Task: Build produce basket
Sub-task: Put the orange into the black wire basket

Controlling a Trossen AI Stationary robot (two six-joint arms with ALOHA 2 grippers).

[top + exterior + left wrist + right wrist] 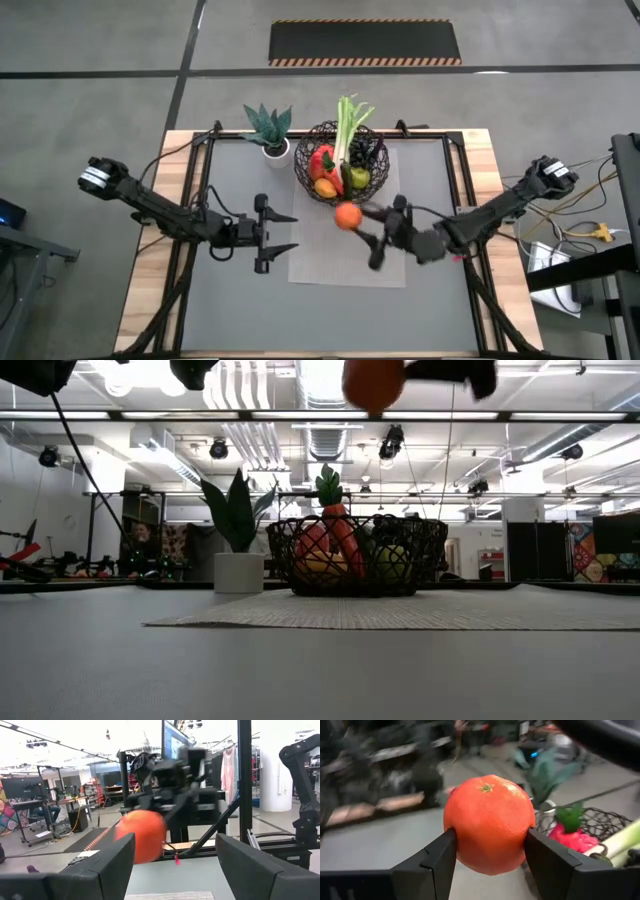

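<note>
Two dark jointed arms, pale wrist bands, flat black fingers (427, 867); cabling unclear.

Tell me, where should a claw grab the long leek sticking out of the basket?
Probably the leek's pale stalk, from above. It pokes up past the basket rim, slim enough to pinch, while its lower end is buried among the other produce.

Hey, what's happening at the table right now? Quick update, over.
Right pincer shut on orange, raised beside basket. Left pincer open, waiting over table. Basket already holds produce; nothing blocking.
</note>
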